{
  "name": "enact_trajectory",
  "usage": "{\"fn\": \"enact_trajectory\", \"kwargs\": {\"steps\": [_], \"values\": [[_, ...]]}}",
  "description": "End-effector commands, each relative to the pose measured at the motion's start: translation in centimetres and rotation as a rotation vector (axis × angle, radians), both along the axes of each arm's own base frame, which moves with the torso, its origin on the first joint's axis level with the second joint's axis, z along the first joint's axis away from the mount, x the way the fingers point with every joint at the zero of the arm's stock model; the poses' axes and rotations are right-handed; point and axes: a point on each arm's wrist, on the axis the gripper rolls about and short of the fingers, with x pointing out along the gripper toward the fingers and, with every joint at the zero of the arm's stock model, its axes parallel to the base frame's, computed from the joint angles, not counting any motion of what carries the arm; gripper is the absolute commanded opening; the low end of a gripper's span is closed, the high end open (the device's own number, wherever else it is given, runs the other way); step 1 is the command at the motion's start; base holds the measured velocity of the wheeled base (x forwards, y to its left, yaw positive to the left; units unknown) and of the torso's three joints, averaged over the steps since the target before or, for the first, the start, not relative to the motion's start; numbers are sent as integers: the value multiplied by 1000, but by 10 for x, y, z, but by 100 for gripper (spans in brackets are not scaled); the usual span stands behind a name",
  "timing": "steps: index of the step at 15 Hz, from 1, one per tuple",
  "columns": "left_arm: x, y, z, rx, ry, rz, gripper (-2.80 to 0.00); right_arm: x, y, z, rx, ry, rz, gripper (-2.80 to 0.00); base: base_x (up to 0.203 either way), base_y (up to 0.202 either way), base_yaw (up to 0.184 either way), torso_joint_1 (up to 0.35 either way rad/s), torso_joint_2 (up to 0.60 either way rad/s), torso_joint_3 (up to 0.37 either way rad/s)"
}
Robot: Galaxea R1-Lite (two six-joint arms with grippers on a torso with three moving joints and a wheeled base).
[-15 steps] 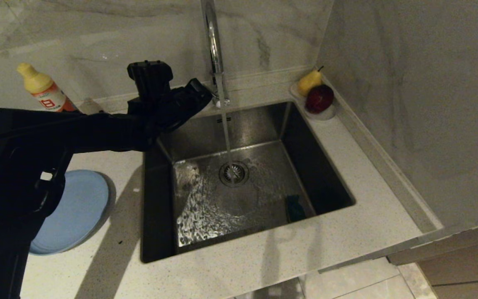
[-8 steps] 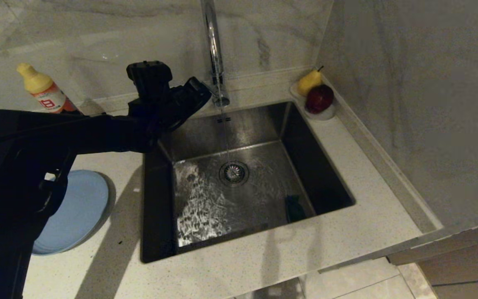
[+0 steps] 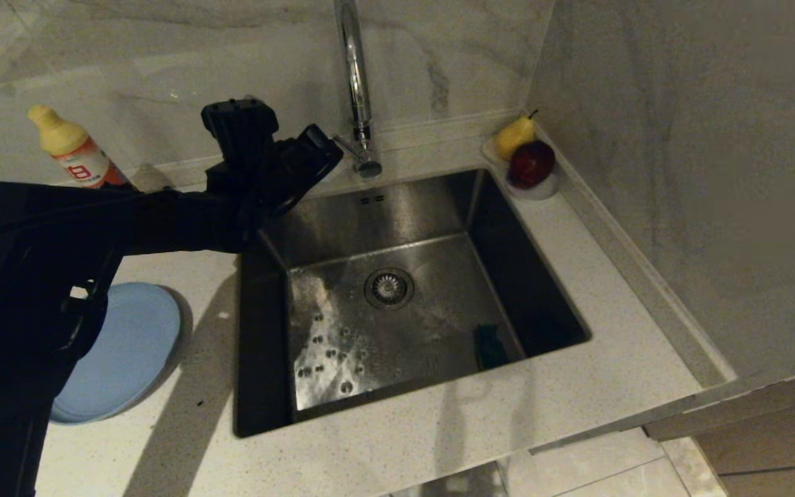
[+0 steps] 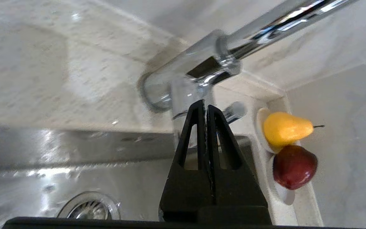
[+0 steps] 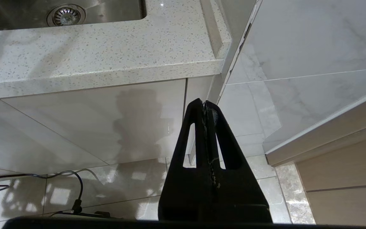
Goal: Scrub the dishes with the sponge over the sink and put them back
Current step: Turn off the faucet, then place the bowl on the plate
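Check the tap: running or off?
Off. No stream falls from the tap into the sink; only droplets remain on the basin floor.

The head camera looks steeply down from in front of the sink [image 3: 397,297], the left wrist camera sits close by the tap [image 4: 202,66] facing the pear [image 4: 284,128], and the right wrist camera looks down from above, out past the counter's front edge, all three sharing the drain [image 5: 65,15].
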Motion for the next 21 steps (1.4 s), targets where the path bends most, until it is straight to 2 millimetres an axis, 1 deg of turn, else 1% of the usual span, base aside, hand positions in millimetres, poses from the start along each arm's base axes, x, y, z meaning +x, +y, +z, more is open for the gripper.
{"fn": "enact_trajectory", "kwargs": {"steps": [1, 2, 5, 7, 9, 10, 11, 13, 14, 17, 18, 20, 21], "values": [[-13, 3, 13, -9, -5, -1, -280, 0, 0, 0, -1, -2, 1, -280, 0, 0, 0, 0, 0, 0], [-25, 4, 21, -10, -10, -6, -280, 0, 0, 0, -1, -2, 1, -280, 0, 0, 0, 0, 0, 0], [-76, 2, 53, -5, -33, -43, -280, 0, 0, 0, -1, -2, 1, -280, 0, 0, 0, 0, 0, 0], [-115, 9, 64, 37, -37, -47, -280, 0, 0, 0, -1, -2, 1, -280, 0, 0, 0, 0, 0, 0], [-154, 21, 74, 112, -66, 2, -280, 0, 0, 0, -1, -2, 1, -280, 0, 0, 0, 0, 0, 0], [-171, 28, 73, 163, -63, 73, -280, 0, 0, 0, -1, -2, 1, -280, 0, 0, 0, 0, 0, 0], [-185, 35, 67, 211, -44, 157, -280, 0, 0, 0, -1, -2, 1, -280, 0, 0, 0, 0, 0, 0], [-219, 53, 55, 307, -8, 328, -280, 0, 0, 0, -1, -2, 1, -280, 0, 0, 0, 0, 0, 0], [-240, 64, 52, 322, -5, 391, -280, 0, 0, 0, -1, -2, 1, -280, 0, 0, 0, 0, 0, 0], [-312, 93, 49, 311, -55, 495, -280, 0, 0, 0, 0, -2, 1, -280, 0, 0, 0, 0, 0, 0], [-336, 102, 42, 304, -67, 529, -280, 0, 0, 0, -1, -2, 1, -280, 0, 0, 0, 0, 0, 0], [-380, 118, 17, 297, -80, 594, -280, 0, 0, 0, -1, -2, 1, -280, 0, 0, 0, 0, 0, 0], [-400, 125, 1, 301, -85, 625, -280, 0, 0, 0, -1, -2, 1, -280, 0, 0, 0, 0, 0, 0]]}}
